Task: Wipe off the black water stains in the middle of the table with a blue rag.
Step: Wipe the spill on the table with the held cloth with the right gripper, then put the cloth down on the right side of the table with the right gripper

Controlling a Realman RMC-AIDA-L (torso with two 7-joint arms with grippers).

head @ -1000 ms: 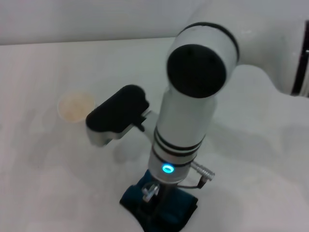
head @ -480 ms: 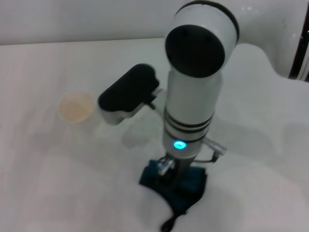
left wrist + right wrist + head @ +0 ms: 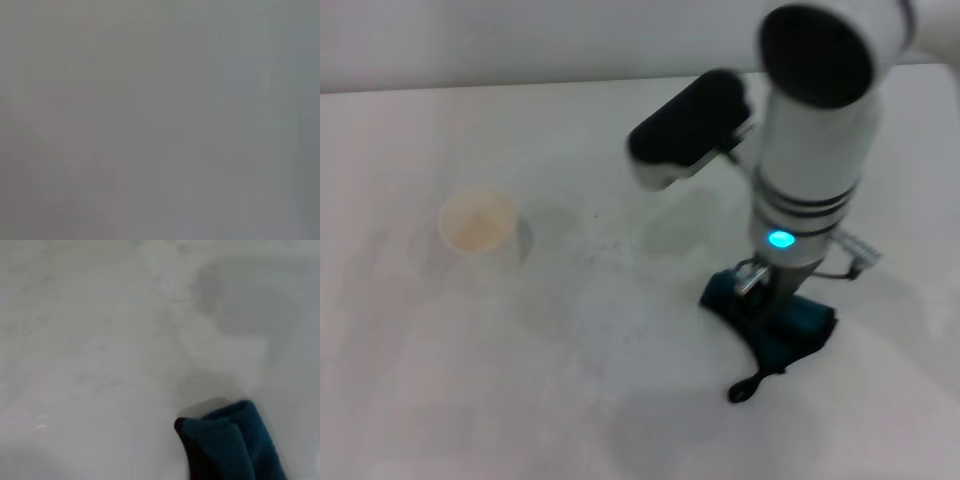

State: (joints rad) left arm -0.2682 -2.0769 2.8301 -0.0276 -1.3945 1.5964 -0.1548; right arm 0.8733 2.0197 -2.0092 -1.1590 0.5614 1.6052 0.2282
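Right end effector (image 3: 767, 300) presses down on the blue rag (image 3: 790, 330), apparently clamped on it to drag it across the tabletop (image 3: 470, 380). Rag sits well right of the paper cup (image 3: 476, 222); no black stain shows.

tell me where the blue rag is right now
In the head view the blue rag lies on the table, right of centre, pinned under the right gripper, far from the paper cup on the left.

The white table (image 3: 440, 400) carries a paper cup (image 3: 476, 222) and the blue rag (image 3: 782, 326).
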